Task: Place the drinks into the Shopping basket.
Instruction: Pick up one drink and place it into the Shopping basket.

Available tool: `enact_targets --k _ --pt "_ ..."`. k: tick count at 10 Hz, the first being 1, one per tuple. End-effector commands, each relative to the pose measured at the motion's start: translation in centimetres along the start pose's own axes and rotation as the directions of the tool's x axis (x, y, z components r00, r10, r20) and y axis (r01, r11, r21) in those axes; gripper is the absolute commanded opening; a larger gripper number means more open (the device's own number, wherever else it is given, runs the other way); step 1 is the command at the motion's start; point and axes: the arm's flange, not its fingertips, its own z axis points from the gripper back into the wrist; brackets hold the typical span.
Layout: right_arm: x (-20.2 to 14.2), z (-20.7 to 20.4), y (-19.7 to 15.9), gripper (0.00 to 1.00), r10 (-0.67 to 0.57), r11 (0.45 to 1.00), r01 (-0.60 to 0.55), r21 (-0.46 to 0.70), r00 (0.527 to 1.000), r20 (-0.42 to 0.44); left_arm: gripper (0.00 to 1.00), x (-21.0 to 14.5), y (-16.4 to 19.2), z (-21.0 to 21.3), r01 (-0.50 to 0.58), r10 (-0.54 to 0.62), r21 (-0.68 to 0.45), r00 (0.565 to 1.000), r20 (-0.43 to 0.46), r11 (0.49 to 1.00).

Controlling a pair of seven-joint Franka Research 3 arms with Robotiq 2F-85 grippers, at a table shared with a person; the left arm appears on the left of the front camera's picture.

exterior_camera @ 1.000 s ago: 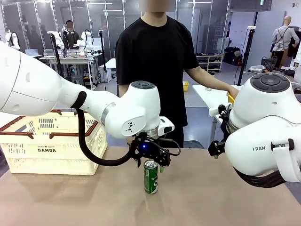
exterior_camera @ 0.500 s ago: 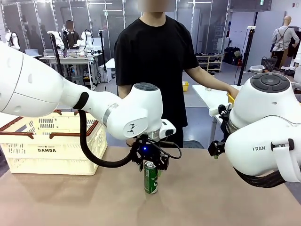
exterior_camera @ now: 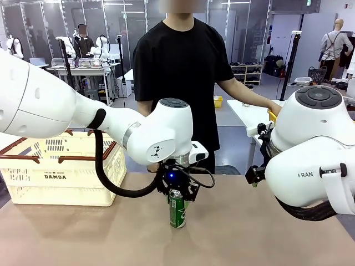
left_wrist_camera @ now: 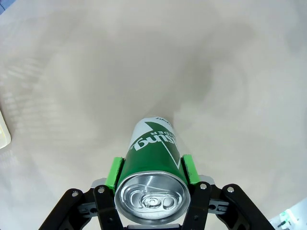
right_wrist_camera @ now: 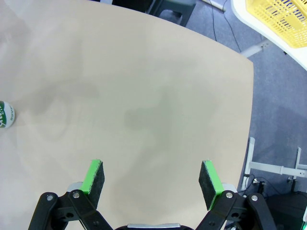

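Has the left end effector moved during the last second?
Yes. Against the upright slim green metal drink can on the beige table, the left end effector has lowered and shut around its top.

Lab/workshop: bg workbench [exterior_camera: 83,70] w/ gear, low storage shelves [exterior_camera: 248,73], black stand pole [exterior_camera: 289,64], glass partition walls [exterior_camera: 132,25].

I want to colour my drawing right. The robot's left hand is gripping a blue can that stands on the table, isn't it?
Not quite: the can is green, not blue, as the left wrist view shows. The rest is right: the left hand is shut on it, and it stands upright on the table.
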Motion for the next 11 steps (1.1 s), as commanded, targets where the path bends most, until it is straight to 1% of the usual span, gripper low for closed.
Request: enact_targets --k 1,2,4,5,8,10,11 --pt "0.0 0.0 -0.1 1.0 -0.001 1.0 0.001 -0.001 1.0 -0.001 0.12 0.2 -0.3 -0.3 0.009 -0.009 0.046 1.0 -0.01 0.999" --pt "0.0 0.0 -0.1 1.0 -0.001 1.0 0.001 -0.001 1.0 -0.001 0.11 -0.1 -0.4 0.4 0.012 -0.011 0.06 1.0 -0.024 0.998" --pt "0.0 0.0 -0.1 1.0 -0.001 1.0 0.001 -0.001 1.0 -0.001 0.11 -0.6 -0.2 3.3 0.033 -0.033 0.056 0.999 0.012 0.998" --pt "0.0 0.0 -0.1 1.0 -0.001 1.0 0.001 -0.001 1.0 -0.001 0.11 -0.7 0.5 5.5 0.048 -0.05 0.05 0.998 0.032 0.998" --pt "0.0 0.0 -0.1 1.0 -0.001 1.0 0.001 -0.001 1.0 -0.001 0.11 -1.2 3.3 11.9 0.059 -0.062 0.054 0.997 0.053 0.997" --pt "0.0 0.0 -0.1 1.0 -0.001 1.0 0.001 -0.001 1.0 -0.001 0.11 -2.2 5.2 17.1 0.042 -0.052 0.094 0.993 0.105 0.995" --pt "0.0 0.0 -0.1 1.0 -0.001 1.0 0.001 -0.001 1.0 -0.001 0.11 -2.7 6.1 19.1 0.045 -0.055 0.08 0.991 0.12 0.996"
